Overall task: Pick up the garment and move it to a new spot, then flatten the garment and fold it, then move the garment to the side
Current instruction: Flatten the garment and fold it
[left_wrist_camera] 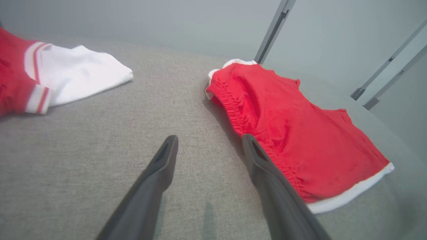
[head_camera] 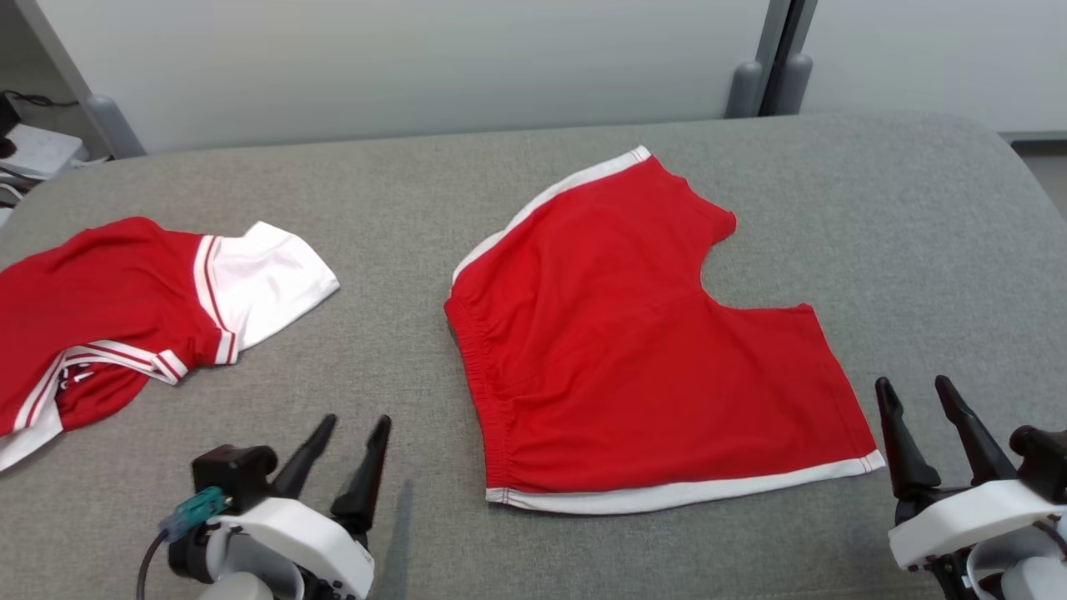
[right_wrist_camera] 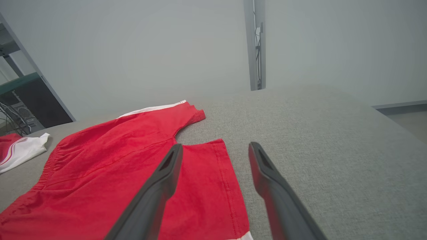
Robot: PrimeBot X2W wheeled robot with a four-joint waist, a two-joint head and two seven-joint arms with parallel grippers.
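Red fabric shorts with white hem bands [head_camera: 633, 333]: lying flat, mid-table on grey cloth tabletop [head_camera: 917, 208]. Left gripper [head_camera: 356, 422] at 7 o'clock and right gripper [head_camera: 914, 385] at 4 o'clock, both spread and empty. Judged: flattening done; fold and shift aside remain. Left wrist view gives the gathered waistband [left_wrist_camera: 233, 113]; right wrist view gives the stitched leg edge [right_wrist_camera: 230, 186].

Red shorts [head_camera: 633, 333]: smooth, matt cloth, possibly synthetic knit; grey tabletop covering [head_camera: 750, 550]: coarse, matt woven fabric.

Shorts [head_camera: 633, 333] on table [head_camera: 400, 208], centre-right. Shirt [head_camera: 125, 308] on table at far left, well apart. Left gripper [head_camera: 357, 421] front-left of shorts; right gripper [head_camera: 912, 383] just beside their front-right corner.
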